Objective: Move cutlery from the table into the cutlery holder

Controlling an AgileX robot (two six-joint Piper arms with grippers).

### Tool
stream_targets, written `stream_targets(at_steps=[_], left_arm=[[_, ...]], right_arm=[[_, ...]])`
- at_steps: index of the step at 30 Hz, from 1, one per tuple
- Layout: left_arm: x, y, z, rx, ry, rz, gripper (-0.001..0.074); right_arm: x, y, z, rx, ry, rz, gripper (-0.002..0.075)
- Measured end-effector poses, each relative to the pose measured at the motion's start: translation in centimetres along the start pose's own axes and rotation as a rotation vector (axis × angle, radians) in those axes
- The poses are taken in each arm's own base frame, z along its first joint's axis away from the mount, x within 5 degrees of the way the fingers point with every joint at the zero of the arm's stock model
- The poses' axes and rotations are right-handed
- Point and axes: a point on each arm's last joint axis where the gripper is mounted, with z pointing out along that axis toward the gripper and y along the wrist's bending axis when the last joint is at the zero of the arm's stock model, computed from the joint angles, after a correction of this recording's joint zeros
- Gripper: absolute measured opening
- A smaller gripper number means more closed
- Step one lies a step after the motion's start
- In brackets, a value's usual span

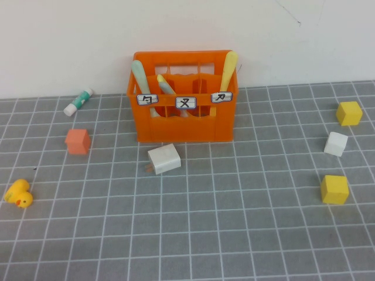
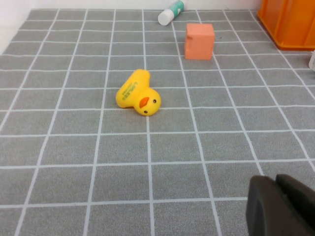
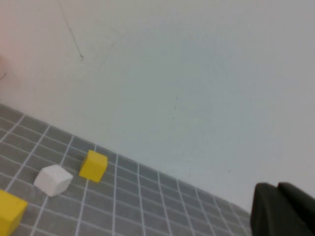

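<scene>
Both pincers were closed and empty: left pincer (image 2: 278, 204) at its wrist view's lower right, right pincer (image 3: 283, 209) likewise. Upper centre of the high view, the cutlery holder (image 1: 181, 126) stood on the tabletop (image 1: 234, 222), holding a mint-green spoon (image 1: 139, 76) and yellow knife (image 1: 229, 67).

High cam looks down from the robot's side at the table (image 1: 234, 222), wall behind. Left wrist cam sits low, near the surface, facing a yellow duck (image 2: 138, 93); duck also shows in the high view. Right wrist cam tilts up at the wall, sharing yellow cube (image 3: 93, 165) w/ high view.
</scene>
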Motion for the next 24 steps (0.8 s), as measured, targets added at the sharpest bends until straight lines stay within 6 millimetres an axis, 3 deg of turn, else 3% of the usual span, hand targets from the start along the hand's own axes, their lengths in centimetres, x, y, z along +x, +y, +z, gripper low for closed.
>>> stream_targets(at_steps=[5,9,17,24], left_arm=[[0.0,0.0,0.0,-0.002,0.0,0.003,-0.0001],[0.0,0.0,0.0,-0.002,0.0,0.003,-0.0001],[0.0,0.0,0.0,-0.002,0.0,0.003,-0.0001],[0.0,0.0,0.0,-0.002,0.0,0.003,-0.0001]], right_arm=[[2.9,1.6,0.3,-0.039,0.077,0.057,-0.0001],[4.0,2.3,0.2,-0.102,0.187,0.107,-0.0001],[5.1,3.2,-0.3,-0.203,0.319,0.128,-0.0001],[5.2,3.3,-0.3,-0.207,0.332,0.149,-0.0001]])
